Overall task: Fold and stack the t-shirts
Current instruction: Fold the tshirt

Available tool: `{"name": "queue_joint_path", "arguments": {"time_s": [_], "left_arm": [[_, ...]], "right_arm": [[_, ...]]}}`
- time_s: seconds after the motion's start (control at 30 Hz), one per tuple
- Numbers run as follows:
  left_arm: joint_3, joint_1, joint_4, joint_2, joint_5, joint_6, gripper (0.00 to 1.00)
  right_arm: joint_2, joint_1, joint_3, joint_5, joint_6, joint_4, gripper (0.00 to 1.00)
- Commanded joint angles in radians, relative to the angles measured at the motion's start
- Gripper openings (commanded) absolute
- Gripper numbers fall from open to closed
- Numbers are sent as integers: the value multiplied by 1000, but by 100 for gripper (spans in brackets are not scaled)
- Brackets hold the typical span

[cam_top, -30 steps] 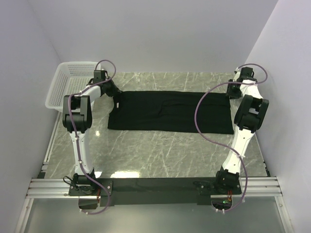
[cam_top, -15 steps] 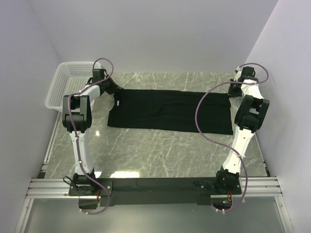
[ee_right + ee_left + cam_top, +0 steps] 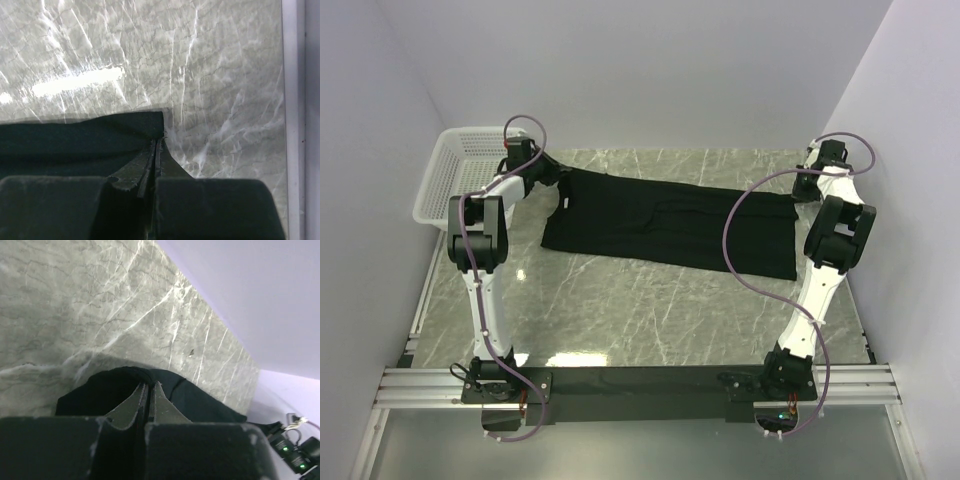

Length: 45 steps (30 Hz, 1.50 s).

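Note:
A black t-shirt (image 3: pixel 665 222) lies stretched across the far half of the marble table, folded into a long band. My left gripper (image 3: pixel 553 176) is shut on its far left corner, which is lifted a little off the table. In the left wrist view the black cloth (image 3: pixel 200 400) wraps over the closed fingertips (image 3: pixel 161 392). My right gripper (image 3: pixel 798 189) is shut on the far right corner. In the right wrist view that corner (image 3: pixel 145 125) is pinched between the fingertips (image 3: pixel 167 157), just above the table.
A white mesh basket (image 3: pixel 455 165) stands at the far left, beside the left arm. The back wall runs close behind the shirt. The right wall and a white table edge strip (image 3: pixel 292 100) lie just right of the right gripper.
The right gripper has shut on the shirt's far right corner. The left gripper has moved toward the back wall, and the left end of the shirt has risen and shifted back with it.

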Motion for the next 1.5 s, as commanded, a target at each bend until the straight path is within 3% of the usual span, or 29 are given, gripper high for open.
{"name": "queue_joint_path", "arguments": {"time_s": [0.0, 0.3, 0.6, 0.7, 0.87, 0.9, 1.03, 1.13, 1.2, 1.23, 1.33, 1.4, 1.47], "left_arm": [[-8, 6, 75, 14, -20, -57, 1], [-8, 6, 55, 8, -189, -102, 1], [64, 0, 125, 77, -141, -19, 7], [64, -3, 165, 87, -118, -16, 12], [90, -12, 191, 97, -80, -2, 33], [104, -15, 199, 92, -69, 19, 35], [131, -29, 178, 35, -52, 119, 48], [141, -38, 133, -37, -66, 229, 54], [130, -46, 107, -81, -86, 318, 56], [122, -50, 80, -125, -98, 349, 68], [85, -57, 46, -213, -146, 435, 70], [53, -57, 12, -251, -188, 473, 85], [15, -57, -20, -311, -215, 519, 89]], "right_arm": [[-25, -11, -19, 33, -9, 43, 0], [-48, -14, -60, 60, -19, 66, 0], [-51, -14, -63, 62, -22, 71, 0], [-62, -14, -80, 63, -31, 80, 0], [-88, -14, -100, 45, -39, 89, 0], [-96, -14, -103, 43, -40, 92, 3], [-140, -11, -115, 37, -57, 101, 34], [-186, -13, -134, 25, -77, 104, 48], [-227, -11, -157, 0, -106, 111, 53], [-241, -10, -163, -9, -117, 108, 57], [-287, -4, -203, -46, -166, 98, 66], [-316, 4, -236, -53, -199, 95, 67], [-341, 7, -261, -66, -218, 97, 69]]}}
